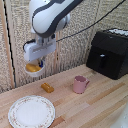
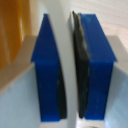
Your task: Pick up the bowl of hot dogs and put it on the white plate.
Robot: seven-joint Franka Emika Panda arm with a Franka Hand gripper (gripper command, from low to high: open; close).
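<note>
Blue fingers [image 2: 47,75] fill the wrist view, pressed onto a thin whitish wall that runs between their dark pads, so the claw [image 1: 35,64] is clamped on the rim of the hot dog bowl [image 1: 34,67]. In the exterior view the bowl hangs in the air directly beneath the claw, at its 6 o'clock, well above the wooden counter [image 1: 100,100], with yellow-orange hot dogs [image 1: 32,67] showing inside. On the counter the white plate [image 1: 31,111] lies at 6 o'clock from the bowl, far below it. A loose orange food piece [image 1: 47,87] sits at 1 o'clock from the plate, a pink mug [image 1: 79,84] stands at 3 o'clock from that piece, and a black appliance [image 1: 110,52] stands at 1 o'clock from the mug.
</note>
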